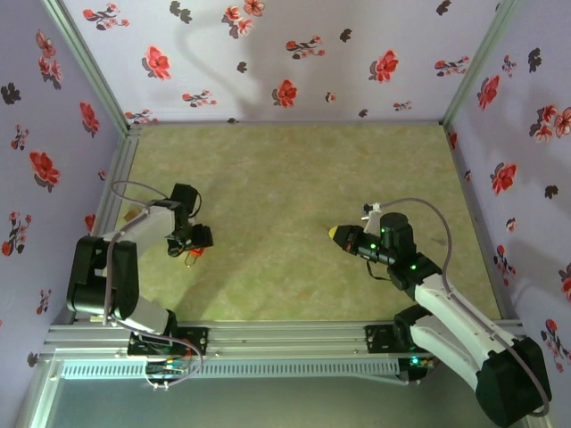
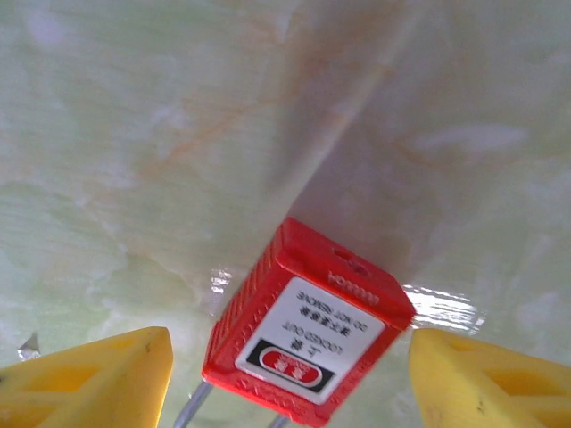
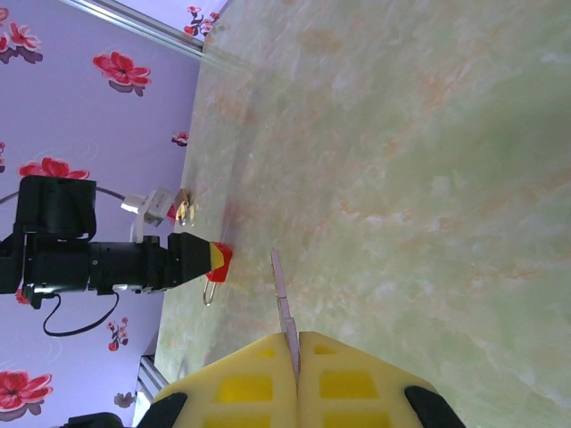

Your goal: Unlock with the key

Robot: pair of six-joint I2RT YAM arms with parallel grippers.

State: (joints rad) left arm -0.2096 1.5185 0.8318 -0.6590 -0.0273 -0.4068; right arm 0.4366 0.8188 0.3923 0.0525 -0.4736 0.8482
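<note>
On the worktop's (image 1: 285, 178) left, the open left hand (image 2: 287, 357) straddles a red padlock (image 2: 308, 334).
Closed right hand (image 3: 296, 343) pinches the key (image 3: 284, 299); next, grip the padlock, align the blade.

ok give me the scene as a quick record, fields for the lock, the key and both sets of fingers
lock: red plastic padlock with white label, lying on the pale marbled table, silver shackle pointing away from the left wrist camera
left fingers: yellow, open, one on each side of the padlock, gaps on both sides
right fingers: yellow, shut on a thin pale metal blade, likely the key
key status: not in the lock, held well across the table from it
</note>
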